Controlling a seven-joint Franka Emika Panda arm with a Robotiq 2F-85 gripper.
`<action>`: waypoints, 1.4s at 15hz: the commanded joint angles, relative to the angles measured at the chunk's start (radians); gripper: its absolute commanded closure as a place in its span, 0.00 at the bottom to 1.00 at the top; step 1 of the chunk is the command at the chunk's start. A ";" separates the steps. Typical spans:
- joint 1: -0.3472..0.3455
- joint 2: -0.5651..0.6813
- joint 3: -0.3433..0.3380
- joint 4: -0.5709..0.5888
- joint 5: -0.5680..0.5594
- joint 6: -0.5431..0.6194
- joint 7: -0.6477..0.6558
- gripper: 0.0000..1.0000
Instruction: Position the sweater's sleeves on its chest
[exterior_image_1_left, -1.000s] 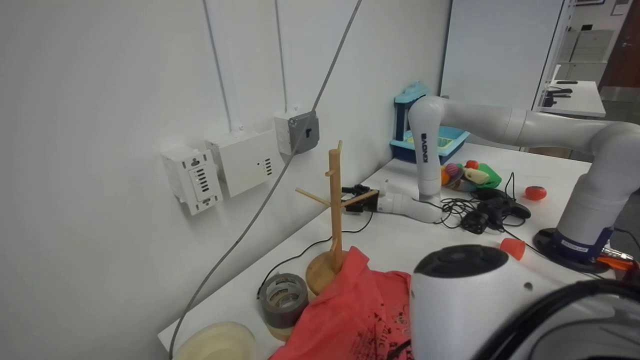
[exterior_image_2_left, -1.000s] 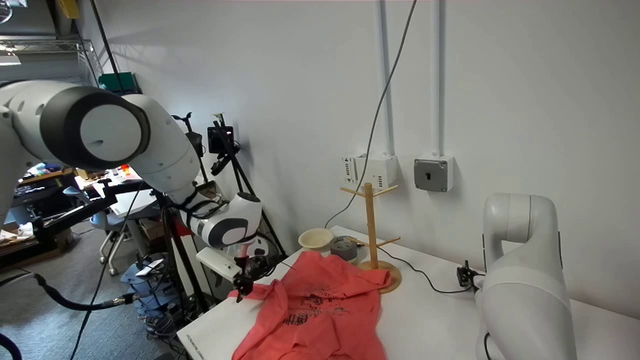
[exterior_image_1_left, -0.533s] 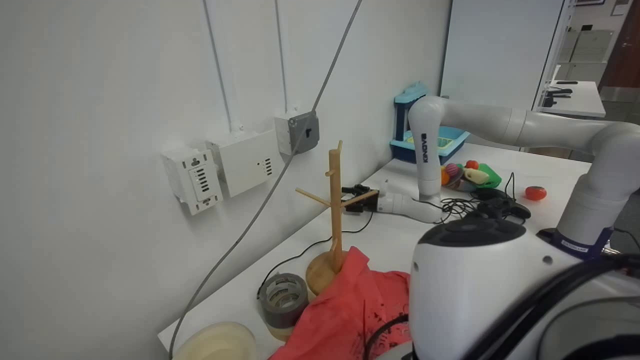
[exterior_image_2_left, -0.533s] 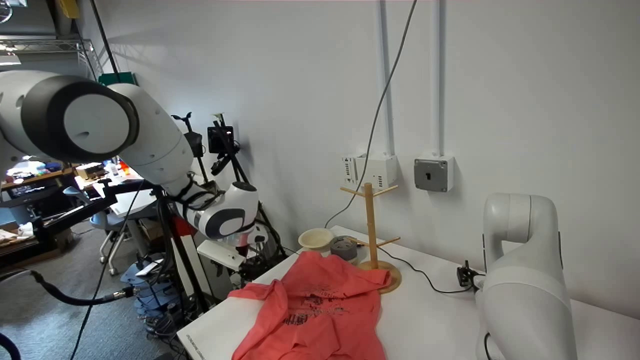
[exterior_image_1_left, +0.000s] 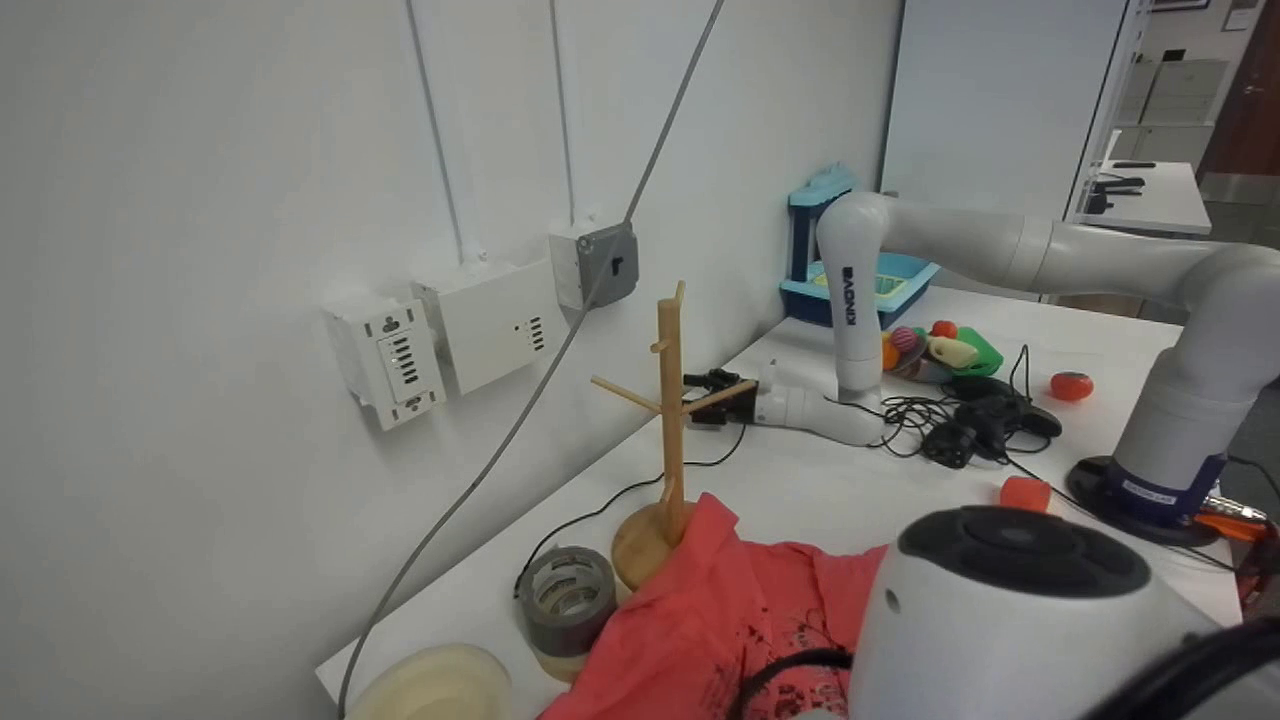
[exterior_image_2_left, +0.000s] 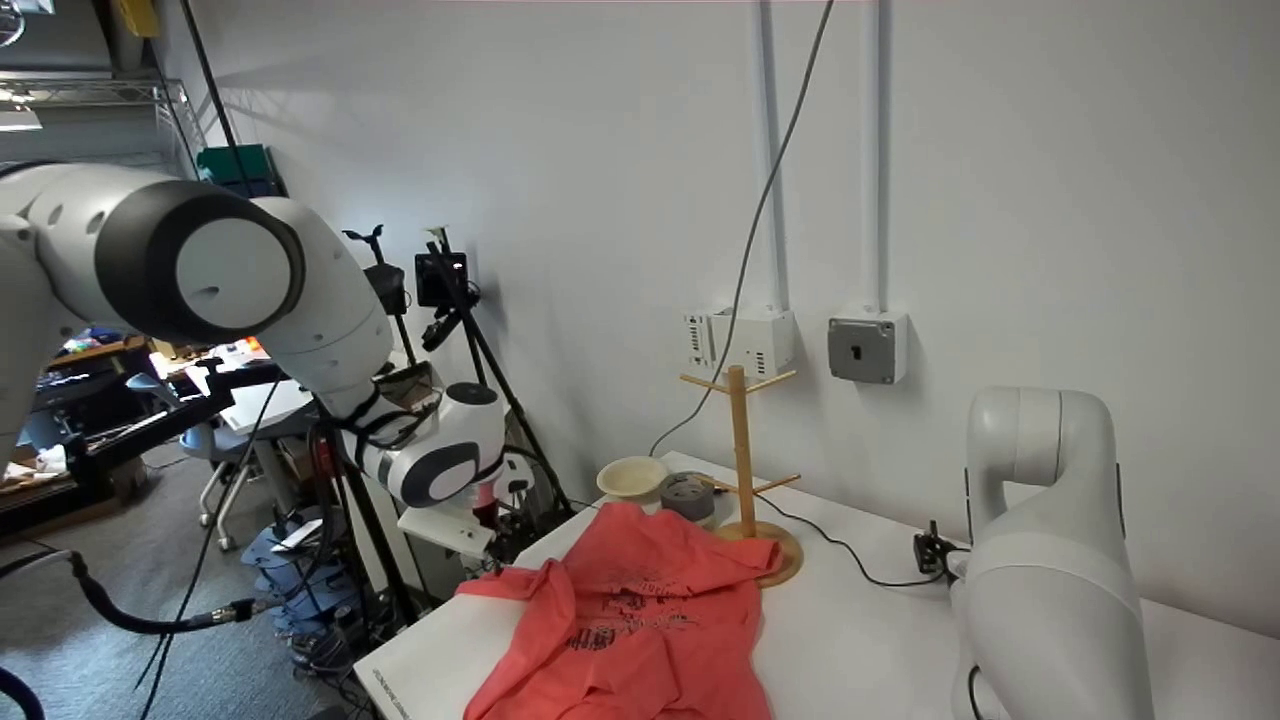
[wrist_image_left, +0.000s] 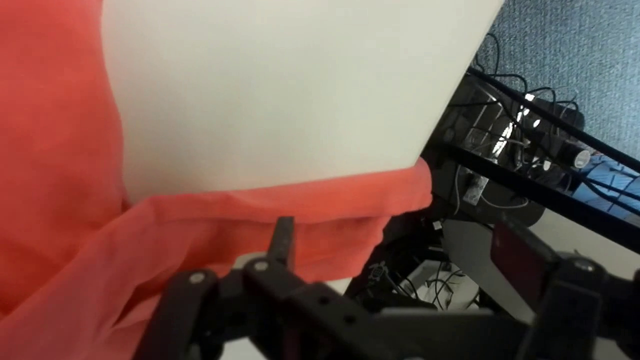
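The coral-red sweater lies on the white table with its chest (exterior_image_2_left: 625, 610) and dark print facing up; it also shows in an exterior view (exterior_image_1_left: 690, 650). One sleeve (exterior_image_2_left: 510, 583) stretches sideways to the table's edge. In the wrist view this sleeve (wrist_image_left: 320, 200) runs across the middle, its cuff reaching past the edge. My gripper (wrist_image_left: 397, 232) is open and empty. In the wrist view one finger overlaps the sleeve and the other is beyond the table edge; contact cannot be told. In an exterior view the gripper (exterior_image_2_left: 512, 535) is dark and partly hidden beside the sleeve end.
A wooden peg stand (exterior_image_2_left: 742, 460) touches the sweater's far side. Tape rolls (exterior_image_2_left: 688, 495) and a cream bowl (exterior_image_2_left: 632, 478) stand near the wall. A second robot arm (exterior_image_2_left: 1050, 560) stands on the table. A tripod (exterior_image_2_left: 480, 330) and cables are beyond the table edge.
The arm swung back and rose, then came lower again. The gripper, earlier in front of the sleeve end, is now further back. The sweater has not visibly moved.
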 joint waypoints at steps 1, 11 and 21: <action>0.042 0.050 -0.054 -0.037 -0.122 0.115 0.015 0.00; 0.104 0.074 -0.132 -0.043 -0.316 0.188 0.097 0.00; 0.134 0.027 -0.139 -0.036 -0.317 0.129 0.156 0.00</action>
